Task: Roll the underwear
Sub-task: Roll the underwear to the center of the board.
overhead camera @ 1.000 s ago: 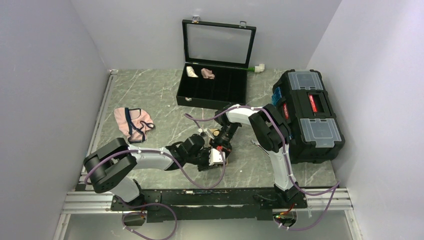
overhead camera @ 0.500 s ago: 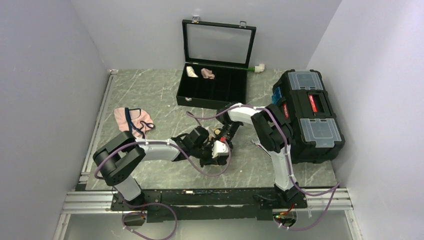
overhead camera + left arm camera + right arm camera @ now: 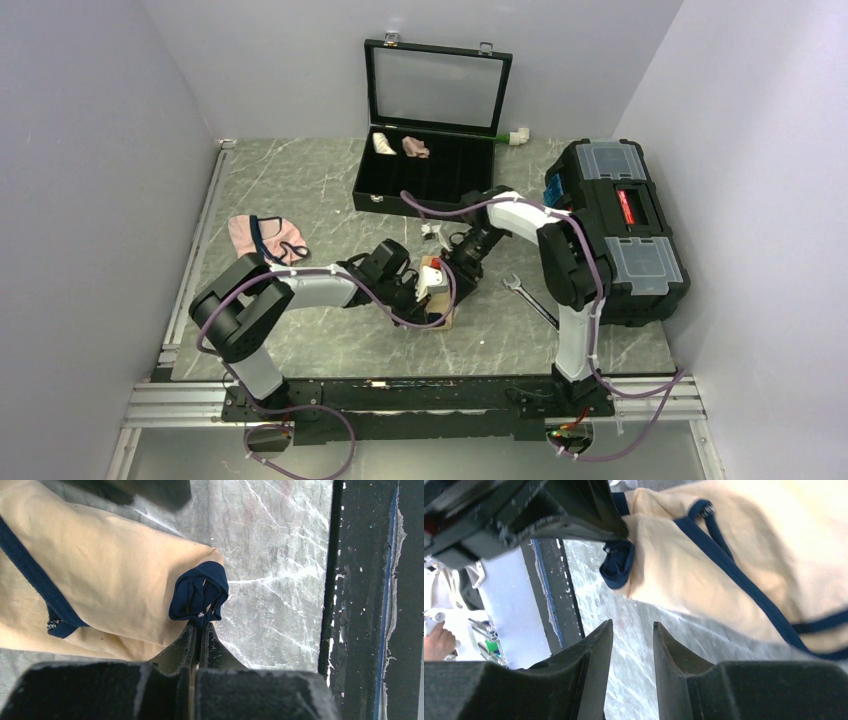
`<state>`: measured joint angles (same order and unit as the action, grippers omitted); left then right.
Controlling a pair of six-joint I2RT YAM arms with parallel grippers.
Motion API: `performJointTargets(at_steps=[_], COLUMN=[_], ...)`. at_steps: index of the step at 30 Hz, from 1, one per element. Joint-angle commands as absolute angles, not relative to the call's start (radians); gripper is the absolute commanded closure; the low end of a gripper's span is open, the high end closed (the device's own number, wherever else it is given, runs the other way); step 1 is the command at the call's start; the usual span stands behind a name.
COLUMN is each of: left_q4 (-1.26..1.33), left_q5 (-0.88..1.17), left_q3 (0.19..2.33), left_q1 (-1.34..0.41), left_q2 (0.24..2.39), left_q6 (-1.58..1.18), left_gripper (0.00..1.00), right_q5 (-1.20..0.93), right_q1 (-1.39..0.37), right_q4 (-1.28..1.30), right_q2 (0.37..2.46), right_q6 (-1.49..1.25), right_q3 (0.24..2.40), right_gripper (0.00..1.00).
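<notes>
The underwear (image 3: 100,575) lies on the desk (image 3: 280,555), near its middle it seems, being mostly hidden from above. The left pincer (image 3: 199,630) is clamped on a bunched navy corner of the edging. The right pincer (image 3: 631,630) stands apart, empty, just beside the cloth. Soft, light and limp, it will probably slump or unroll, so take it by the firmer hem

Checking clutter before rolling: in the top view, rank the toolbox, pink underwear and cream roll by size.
1. toolbox
2. pink underwear
3. cream roll, smallest even allowing for its farther position.
</notes>
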<state>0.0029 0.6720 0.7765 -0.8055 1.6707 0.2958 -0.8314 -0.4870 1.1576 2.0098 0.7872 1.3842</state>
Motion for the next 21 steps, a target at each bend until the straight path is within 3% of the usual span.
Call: performJointTargets(at_steps=[1,11,17,21], left_q4=[-0.053,-0.197,-0.425,-0.564], left_q5=[0.698,0.832,1.011,1.069], left_q3=[0.797,0.952,1.150,1.254], left_q1=[-0.795,-0.730,-0.676,-0.665], left_q2=[1.691,1.842,2.041,2.149], left_q6=[0.288,0.263,0.269,0.298], left_gripper=[1.00,1.00,1.00,1.00], right_q5=[-0.836,-0.844,-0.765,-0.681], right_q1=[-0.416,-0.281,-0.285,-0.298], right_q4=[1.126,0.871,0.658,0.582], right_q2=[1.927,1.649,1.372,1.222], right_q6=[0.768,0.617,0.532,0.533], right_q3=[1.358,1.156,0.973,0.875], right_gripper=[0.62,0.59,0.49,0.47])
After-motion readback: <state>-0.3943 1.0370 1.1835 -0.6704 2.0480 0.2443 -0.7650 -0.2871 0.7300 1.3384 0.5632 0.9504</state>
